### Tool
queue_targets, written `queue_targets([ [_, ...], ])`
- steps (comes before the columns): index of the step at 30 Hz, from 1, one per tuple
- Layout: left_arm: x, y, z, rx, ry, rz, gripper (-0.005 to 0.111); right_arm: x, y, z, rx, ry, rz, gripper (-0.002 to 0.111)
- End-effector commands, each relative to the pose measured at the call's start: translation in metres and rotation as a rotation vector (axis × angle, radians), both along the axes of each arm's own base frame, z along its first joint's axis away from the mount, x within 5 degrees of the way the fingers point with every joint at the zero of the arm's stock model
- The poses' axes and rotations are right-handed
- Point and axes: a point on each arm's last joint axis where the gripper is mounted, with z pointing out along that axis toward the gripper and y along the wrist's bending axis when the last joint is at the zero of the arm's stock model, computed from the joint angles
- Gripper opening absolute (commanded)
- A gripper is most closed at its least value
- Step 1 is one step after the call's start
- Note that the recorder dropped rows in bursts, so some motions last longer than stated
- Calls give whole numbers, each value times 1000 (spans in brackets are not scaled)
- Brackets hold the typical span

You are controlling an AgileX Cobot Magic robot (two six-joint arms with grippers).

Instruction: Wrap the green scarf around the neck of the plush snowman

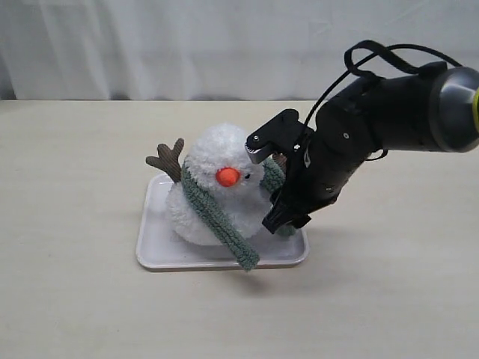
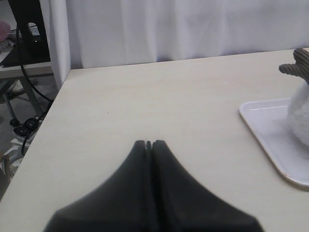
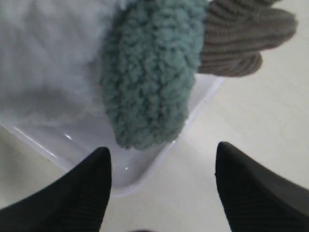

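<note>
we see the green scarf (image 1: 217, 217) draped around the plush snowman (image 1: 217, 153) just under its head. one end runs down the front and over the near rim of the white tray (image 1: 153, 247), the other hangs beside a brown twig arm (image 3: 246, 38). the tray sits mid-counter, well clear of the far edge. the right gripper (image 1: 271, 182) hovers at that second end, fingers spread apart and empty. the left gripper (image 2: 148, 144) is pressed together over the counter near its left edge.

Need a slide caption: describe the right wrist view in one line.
Open right gripper faces the green scarf end hanging over the white tray, beside a brown twig arm.
</note>
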Motion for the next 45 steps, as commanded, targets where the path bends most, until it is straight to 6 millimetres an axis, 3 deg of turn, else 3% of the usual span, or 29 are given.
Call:
queue_targets([
  [1,0,0,0,-5,-11,-7,0,4,0,-4,54,-115,20,59],
  [8,0,0,0,-5,-11,-7,0,3,6,-12,161,-222,76,59],
  [15,0,0,0,-5,-11,-7,0,5,6,-15,170,-219,60,55],
  [18,0,0,0,-5,-11,-7,0,5,6,-20,162,-205,59,44],
  [25,0,0,0,-5,-11,-7,0,3,5,-25,152,-166,31,4],
  [36,0,0,0,-5,-11,-7,0,-6,5,6,269,-149,-91,4],
  [45,0,0,0,-5,-11,-7,0,-11,17,33,340,65,-159,4],
])
